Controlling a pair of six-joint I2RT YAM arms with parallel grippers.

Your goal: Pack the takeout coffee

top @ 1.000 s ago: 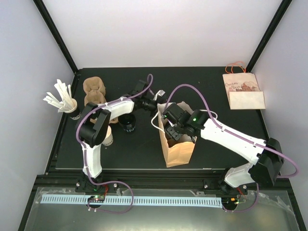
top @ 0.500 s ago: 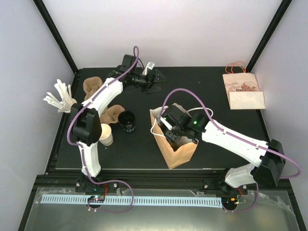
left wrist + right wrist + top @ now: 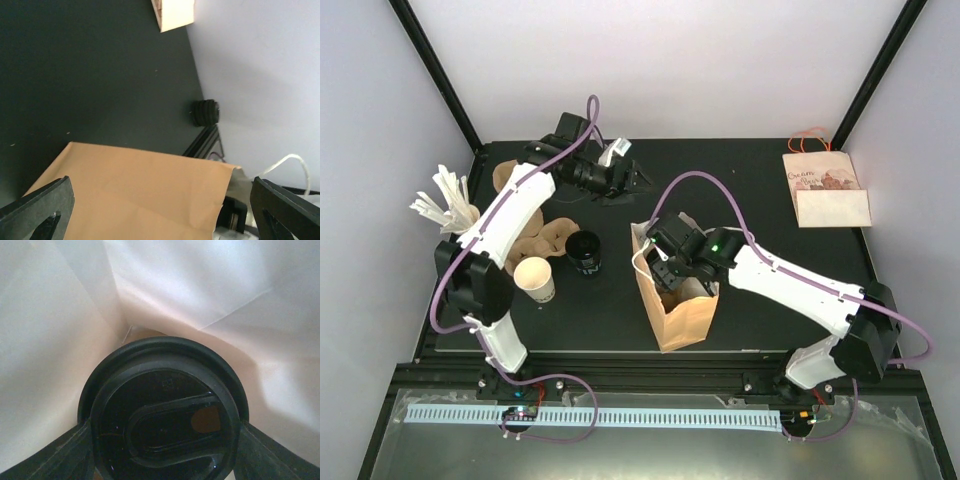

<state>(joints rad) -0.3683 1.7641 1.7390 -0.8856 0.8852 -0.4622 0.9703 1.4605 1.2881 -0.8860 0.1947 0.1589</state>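
Black-lidded cup [image 3: 165,410] — gripped by right end effector [image 3: 166,452] — inside paper bag [image 3: 55,340].

You look down on a matte black desk [image 3: 750,190] that fills the middle of a small booth. Plain pale walls close it in: a back wall [image 3: 660,60], a left wall [image 3: 370,150] and a right wall [image 3: 920,160]. Two black posts, one on the left [image 3: 435,75] and one on the right [image 3: 880,70], slant up from the desk's far corners. A grey metal shelf [image 3: 880,445] runs along the near edge, with a white slotted strip [image 3: 650,417] lying on it. The light is soft and even.
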